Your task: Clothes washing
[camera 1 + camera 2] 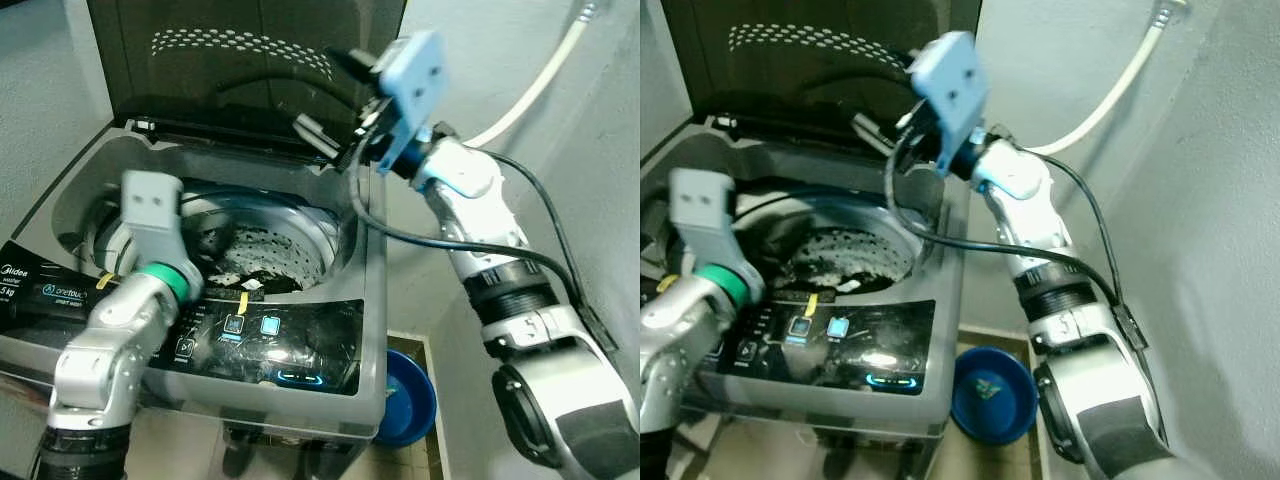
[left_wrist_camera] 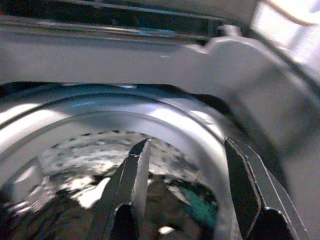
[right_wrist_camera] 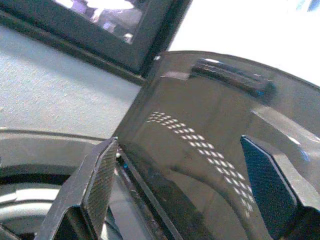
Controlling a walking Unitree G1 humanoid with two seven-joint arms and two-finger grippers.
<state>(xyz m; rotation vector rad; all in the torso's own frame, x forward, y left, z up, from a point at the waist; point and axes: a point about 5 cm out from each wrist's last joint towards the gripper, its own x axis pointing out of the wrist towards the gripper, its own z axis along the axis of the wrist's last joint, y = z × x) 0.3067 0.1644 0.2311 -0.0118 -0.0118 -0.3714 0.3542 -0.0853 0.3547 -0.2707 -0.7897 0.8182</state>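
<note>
A: The washer [image 1: 330, 330] is big and its lid [image 1: 240, 60] stands up. Clothes [image 2: 165, 200] lie down in the drum [image 1: 290, 250].

B: They look soft, light, maybe wet. Grab a bunched fold.

A: Left claw [image 2: 190, 190] is apart over the drum. Right claw [image 3: 185, 185] is apart by the lid

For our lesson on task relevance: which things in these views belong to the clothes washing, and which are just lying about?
Belong to the job:
washing machine
its raised lid
drum with dark laundry inside
left end effector, open, over the drum
right end effector, open, near the lid

Just lying about:
blue basin on the floor
white hose on the wall
</note>
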